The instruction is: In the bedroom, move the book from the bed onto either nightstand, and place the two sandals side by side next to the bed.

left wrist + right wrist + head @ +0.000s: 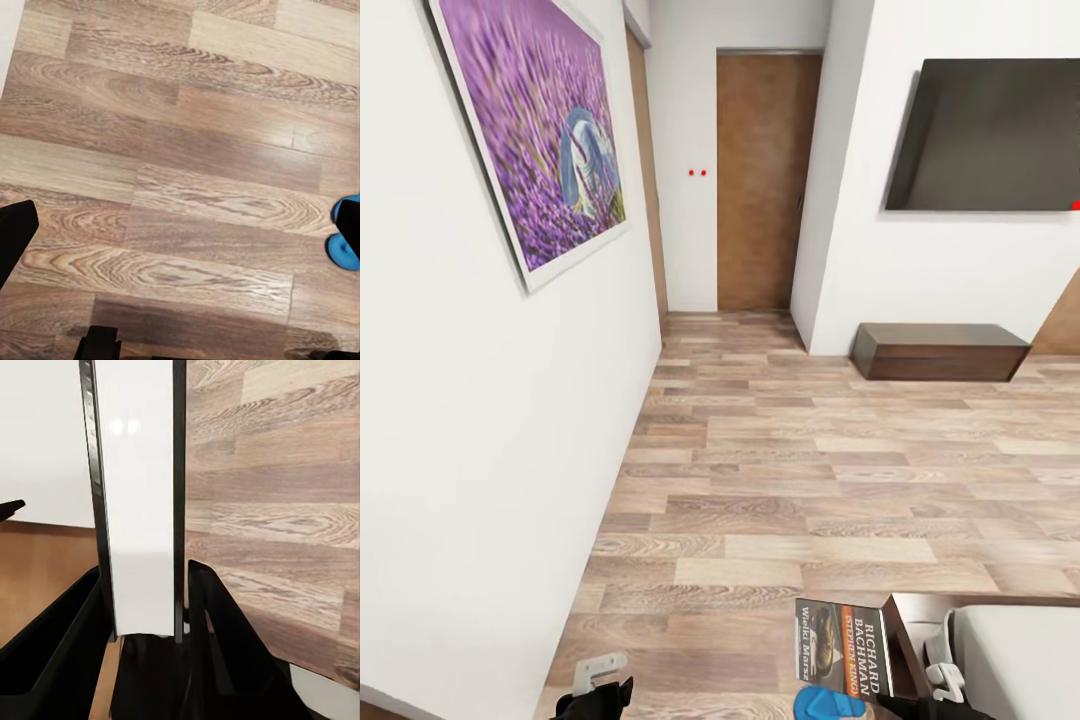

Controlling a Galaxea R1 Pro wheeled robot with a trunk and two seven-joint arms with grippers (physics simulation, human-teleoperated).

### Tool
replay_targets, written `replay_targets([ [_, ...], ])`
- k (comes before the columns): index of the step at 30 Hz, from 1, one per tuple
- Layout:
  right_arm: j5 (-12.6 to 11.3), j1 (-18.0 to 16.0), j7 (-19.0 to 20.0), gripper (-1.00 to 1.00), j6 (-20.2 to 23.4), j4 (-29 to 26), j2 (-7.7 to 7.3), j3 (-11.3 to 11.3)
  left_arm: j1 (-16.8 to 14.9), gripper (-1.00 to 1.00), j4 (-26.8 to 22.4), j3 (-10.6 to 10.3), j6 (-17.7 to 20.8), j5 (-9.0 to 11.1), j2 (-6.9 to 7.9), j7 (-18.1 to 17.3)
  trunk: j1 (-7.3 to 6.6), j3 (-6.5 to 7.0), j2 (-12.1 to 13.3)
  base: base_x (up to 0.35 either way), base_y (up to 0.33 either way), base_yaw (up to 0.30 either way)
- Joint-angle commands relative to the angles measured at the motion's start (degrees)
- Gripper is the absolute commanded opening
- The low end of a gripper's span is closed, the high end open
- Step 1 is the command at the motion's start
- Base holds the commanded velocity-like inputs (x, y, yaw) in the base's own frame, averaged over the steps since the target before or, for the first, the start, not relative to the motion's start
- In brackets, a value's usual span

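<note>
Right gripper [146,607] clamps the thin dark-covered paperback book [844,648] upright above wood-plank floor [800,470]; bright blue flat sandal [832,702] below; left gripper's [595,690] opening cannot be told.

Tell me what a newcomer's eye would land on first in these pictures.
First the big purple lavender picture on the left wall, then the dark screen on the right wall above a low dark-wood cabinet. At the head view's lower edge the book stands out, orange band and white lettering; the right hand grips it edge-on between both fingers. Just below the book lies a bright blue sandal on the plank floor.
</note>
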Motion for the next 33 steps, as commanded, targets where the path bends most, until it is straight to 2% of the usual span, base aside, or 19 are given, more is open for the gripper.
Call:
replay_targets([
  [1,0.22,-0.04,0.32,-1.0,0.58,-0.03,0.05,-0.38,-0.05,1.0,0.09,-0.05,-0.18,0.53,0.01,-0.24,0.01,0.03,-0.05,0.0,0.0,0.0],
  [33,0.05,-0.04,0.32,-1.0,0.58,-0.06,-0.02,-0.38,-0.06,1.0,0.1,-0.05,-0.18,0.53,-0.03,-0.24,0.01,3.03,-0.05,0.0,0.0,0.0],
])
